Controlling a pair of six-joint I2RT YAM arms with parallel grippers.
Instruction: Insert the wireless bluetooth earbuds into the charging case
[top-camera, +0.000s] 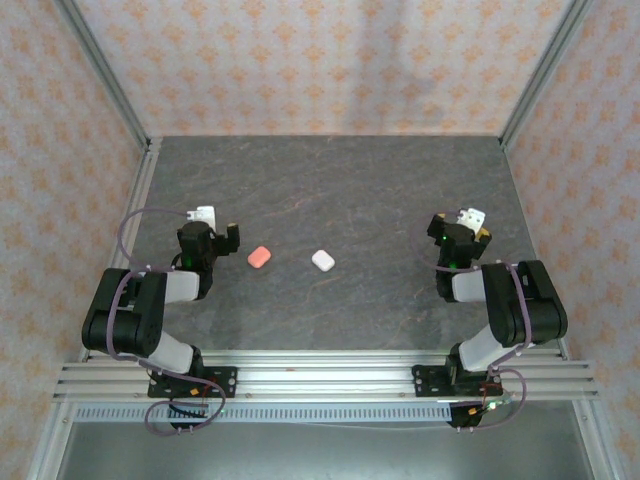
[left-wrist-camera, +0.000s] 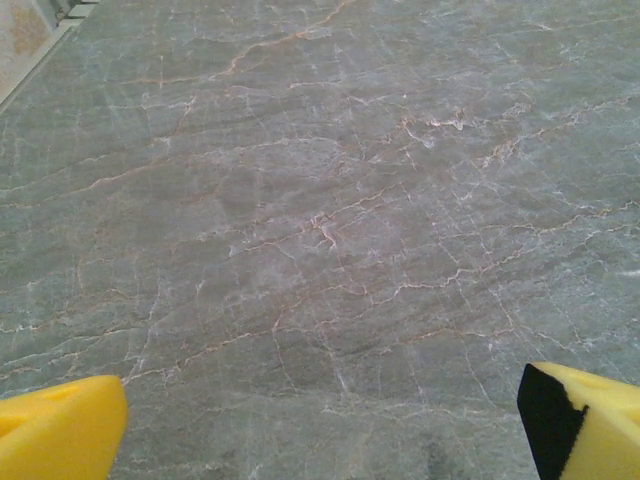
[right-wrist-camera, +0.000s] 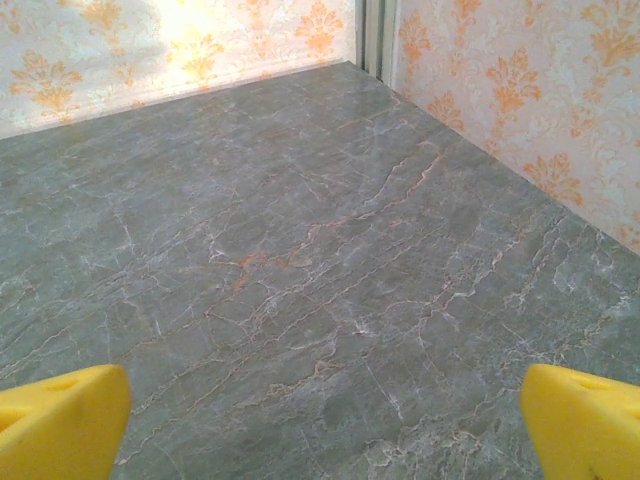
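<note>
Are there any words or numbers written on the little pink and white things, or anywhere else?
None can be read. The pink case and the white case are too small to show any print. The wallpaper has only orange ornaments, the table only veins.

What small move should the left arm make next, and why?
Probably swing the left gripper to its right, toward the pink case, which lies nearer to it than the white case. Its jaws stand open with bare table between them, so it holds nothing and is free to reach.
</note>
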